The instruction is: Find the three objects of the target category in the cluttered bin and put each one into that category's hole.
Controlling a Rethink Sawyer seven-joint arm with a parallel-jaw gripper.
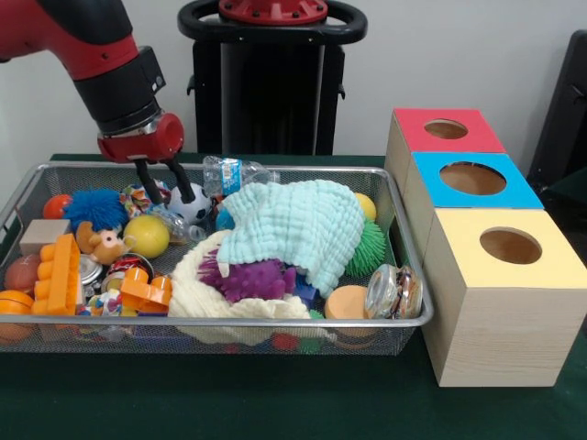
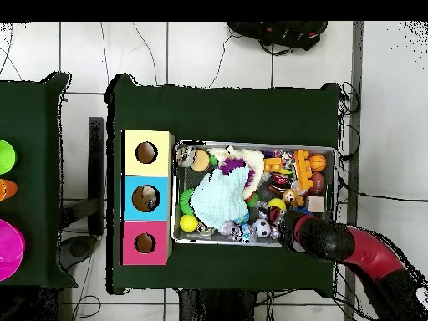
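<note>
The bin (image 1: 18,203) sat on the dark green table (image 1: 229,394), just left of three wooden boxes (image 1: 500,312) in the front view, their tops red, blue and yellow, each with a round hole. It was heaped with toys, and which category was wanted could not be told from the scene. The gripper (image 1: 168,189) hung over the bin's far side with its fingers spread, holding nothing, tips beside a small soccer ball (image 1: 195,207) and near a crushed clear bottle (image 1: 231,172). By the look of them, most pieces would be light. The balls, a yellow one (image 1: 147,236) and the soccer one, seemed smooth and apt to roll, so a grip straight across the middle would suit. The spiky blue (image 1: 94,208), purple (image 1: 246,277) and green (image 1: 371,249) toys looked soft and yielding; closing on the body, not the spines, seemed wiser. A pale green cloth (image 1: 293,225) lay limp over the centre and probably hid things; it would bunch, and a pinch at a fold could lift it. The orange blocks (image 1: 62,273) appeared stiff, with flat sides to hold. The glass-like jar (image 1: 394,291) on its side might be slippery. The mesh could catch fingertips. Overhead showed pale tiled floor, trailing cables and a second green table (image 2: 33,109) with bright bowls.
</note>
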